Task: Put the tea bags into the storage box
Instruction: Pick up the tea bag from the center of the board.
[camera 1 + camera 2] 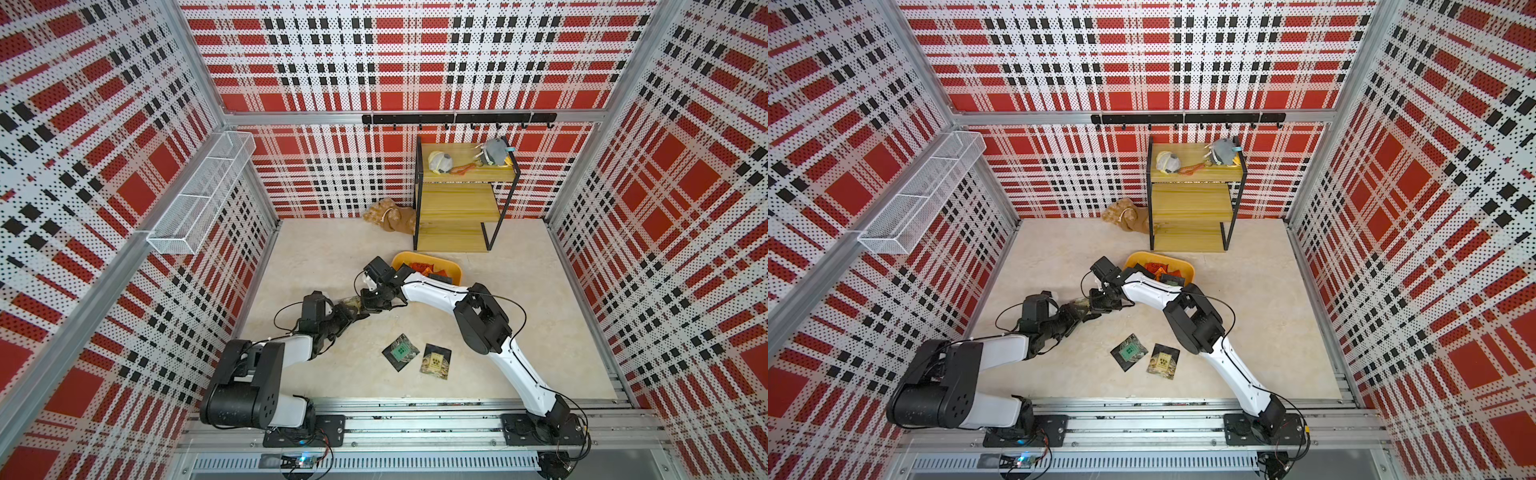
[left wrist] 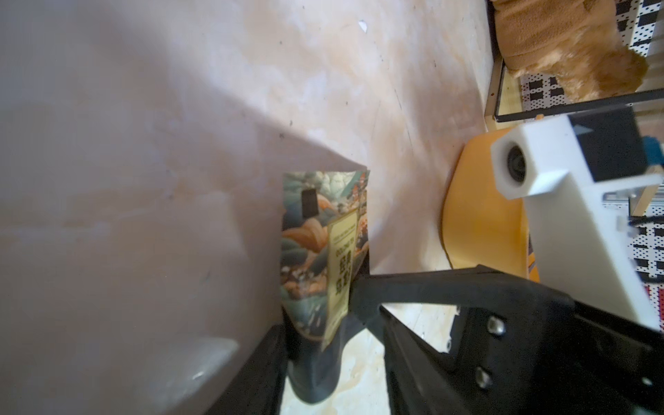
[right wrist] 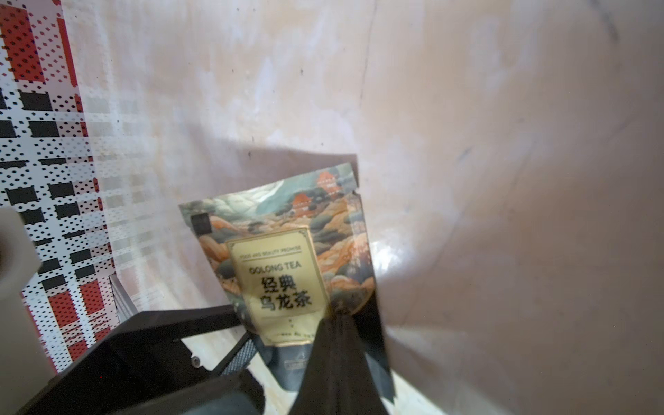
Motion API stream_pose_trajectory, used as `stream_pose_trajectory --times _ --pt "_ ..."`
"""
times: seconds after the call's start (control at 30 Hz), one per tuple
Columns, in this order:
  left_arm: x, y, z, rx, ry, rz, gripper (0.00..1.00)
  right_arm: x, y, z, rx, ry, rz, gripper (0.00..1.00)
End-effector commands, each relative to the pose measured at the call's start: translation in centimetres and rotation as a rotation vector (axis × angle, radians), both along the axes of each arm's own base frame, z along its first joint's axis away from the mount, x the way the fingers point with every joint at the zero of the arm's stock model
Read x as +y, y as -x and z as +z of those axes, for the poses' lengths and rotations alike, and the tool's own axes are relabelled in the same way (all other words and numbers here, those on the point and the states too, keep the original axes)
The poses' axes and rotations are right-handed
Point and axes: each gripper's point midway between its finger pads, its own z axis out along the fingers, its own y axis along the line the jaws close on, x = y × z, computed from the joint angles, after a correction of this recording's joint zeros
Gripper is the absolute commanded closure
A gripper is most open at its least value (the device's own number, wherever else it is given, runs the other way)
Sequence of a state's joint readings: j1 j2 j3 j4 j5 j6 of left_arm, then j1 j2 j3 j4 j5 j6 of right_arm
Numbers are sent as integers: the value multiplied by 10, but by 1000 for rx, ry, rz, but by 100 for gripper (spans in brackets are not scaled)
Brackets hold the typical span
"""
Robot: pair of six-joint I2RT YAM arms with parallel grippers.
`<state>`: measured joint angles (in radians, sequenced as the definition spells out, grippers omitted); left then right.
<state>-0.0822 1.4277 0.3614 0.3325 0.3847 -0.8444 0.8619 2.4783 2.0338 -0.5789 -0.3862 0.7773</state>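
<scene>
**Right claw pinching one tea bag outside the box; left claw unclear**

- The right arm [image 1: 436,291] lies across the near side of the storage box [image 1: 455,270]. In both top views only part of the tea bags [image 1: 419,266] piled inside shows, so I can't count them. The box sits on the table [image 1: 540,311] just in front of the wooden shelf [image 1: 457,203].
- Both claws meet beside the box. From above that spot is a dark tangle with only a sliver of the held tea bag [image 1: 350,302] visible.
- The right wrist view clears it up: the right gripper [image 3: 337,316] is clamped tight on a lower corner of the bag, and the tan "OOLONG TEA" label is readable.
- For the left gripper [image 1: 353,311], a padded finger [image 3: 240,354] sits just beside the bag's edge. I can't tell whether it touches or grips.
- The left wrist view shows the bag nearly edge-on, and the partly shadowed tabletop fills much of the frame.
- Only the top views show two loose bags near the table's front, just beside each other: the green-label sachet [image 1: 401,352] and the tan-label sachet [image 1: 436,360].
</scene>
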Motion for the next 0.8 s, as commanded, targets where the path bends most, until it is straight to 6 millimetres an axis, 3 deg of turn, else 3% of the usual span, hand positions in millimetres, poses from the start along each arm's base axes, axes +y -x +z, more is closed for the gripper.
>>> stream_pose_trajectory --times 0.0,0.3,0.77 --pt "-3 0 3 -17 5 -2 54 -16 15 -42 66 107 10 100" --pt "-10 -10 22 -87 33 -16 57 -19 18 -45 73 118 15 100" --pt "-12 -2 18 -81 21 -14 85 -22 18 -43 64 123 14 100"
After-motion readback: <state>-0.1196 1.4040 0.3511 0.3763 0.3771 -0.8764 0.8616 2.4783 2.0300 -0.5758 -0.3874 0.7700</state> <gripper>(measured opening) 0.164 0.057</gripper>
